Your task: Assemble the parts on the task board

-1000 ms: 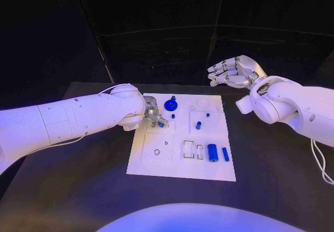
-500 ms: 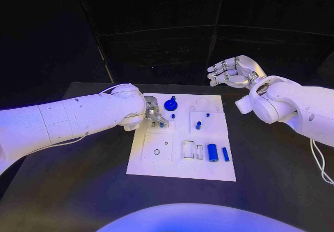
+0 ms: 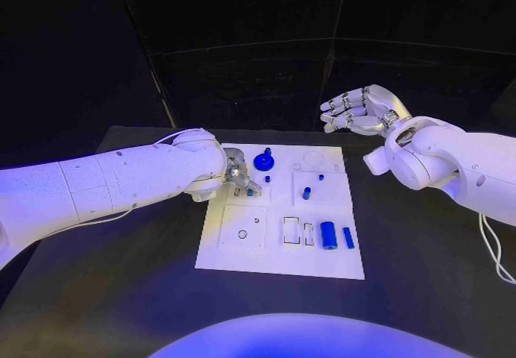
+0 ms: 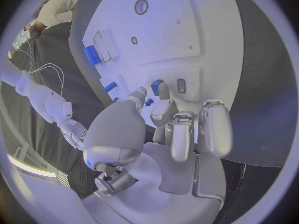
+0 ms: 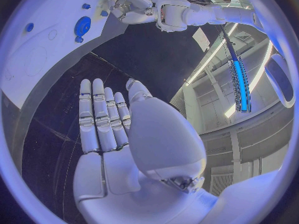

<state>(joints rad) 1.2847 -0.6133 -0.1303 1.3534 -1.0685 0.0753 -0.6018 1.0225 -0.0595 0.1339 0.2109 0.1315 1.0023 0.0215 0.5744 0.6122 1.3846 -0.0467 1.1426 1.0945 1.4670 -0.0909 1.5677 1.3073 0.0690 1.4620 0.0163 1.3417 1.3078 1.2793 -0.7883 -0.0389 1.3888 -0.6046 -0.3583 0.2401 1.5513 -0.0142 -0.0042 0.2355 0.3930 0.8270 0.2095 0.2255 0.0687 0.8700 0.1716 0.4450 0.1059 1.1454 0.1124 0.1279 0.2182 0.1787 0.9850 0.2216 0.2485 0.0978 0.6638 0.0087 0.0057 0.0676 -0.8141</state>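
Count, taken against the task board [image 3: 282,257] as landmark.

One white task board lay on one black table [image 3: 118,298].

Blue parts visible on the board: at least seven.
- one round knobbed part [image 3: 265,162] near the far edge;
- one small peg [image 3: 268,179] just beside it;
- one small part [image 3: 248,192] at the left hand's fingertips;
- one short cylinder [image 3: 306,193] and one tiny peg [image 3: 321,177] in the board's middle;
- one large cylinder [image 3: 328,235] toward the near right.

A seventh, one slim bar [image 3: 348,238], lay beside the large cylinder.

Hands: two.

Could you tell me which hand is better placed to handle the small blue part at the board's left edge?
The left hand: its fingers are over the task board, just above the small blue part. The right hand hangs open beyond the board's far edge, holding nothing.
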